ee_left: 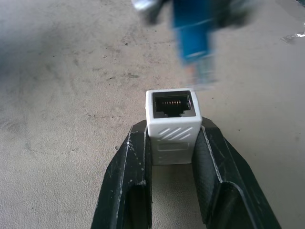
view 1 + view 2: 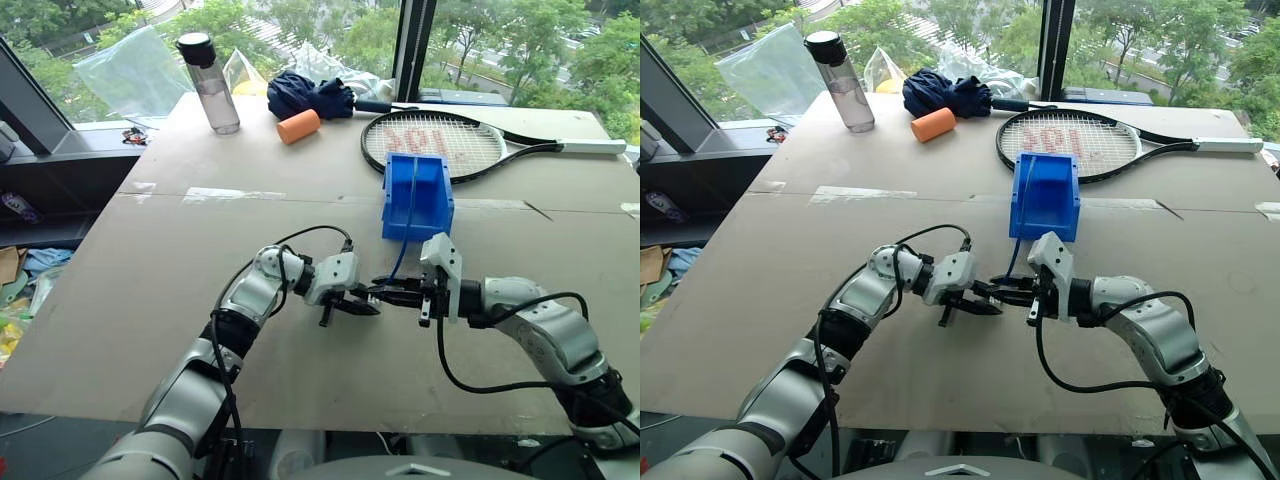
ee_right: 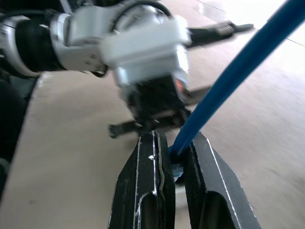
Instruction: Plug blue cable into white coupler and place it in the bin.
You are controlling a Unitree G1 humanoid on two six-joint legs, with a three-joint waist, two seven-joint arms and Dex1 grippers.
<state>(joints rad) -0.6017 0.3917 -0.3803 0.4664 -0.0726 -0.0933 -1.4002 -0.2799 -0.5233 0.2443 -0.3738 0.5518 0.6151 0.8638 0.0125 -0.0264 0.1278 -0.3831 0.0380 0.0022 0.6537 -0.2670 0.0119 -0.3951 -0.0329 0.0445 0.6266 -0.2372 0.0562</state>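
Observation:
The white coupler (image 1: 173, 134) is clamped between the two black fingers of my left gripper (image 2: 350, 303), its dark socket facing outward. Just in front of the socket hangs the clear plug end of the blue cable (image 1: 194, 38), a small gap away. My right gripper (image 3: 175, 143) is shut on the blue cable (image 3: 238, 71) close to its plug. Both grippers meet tip to tip above the middle of the table. The cable (image 2: 403, 255) runs back from there up to the bright blue bin (image 2: 432, 205), which stands just behind the grippers.
A tennis racket (image 2: 440, 145) lies behind the bin. Further back are a water bottle (image 2: 212, 85), an orange cylinder (image 2: 298, 126) and a dark blue bundled cloth (image 2: 310, 95). The brown tabletop (image 2: 150, 290) extends to my left, with its front edge near my arms.

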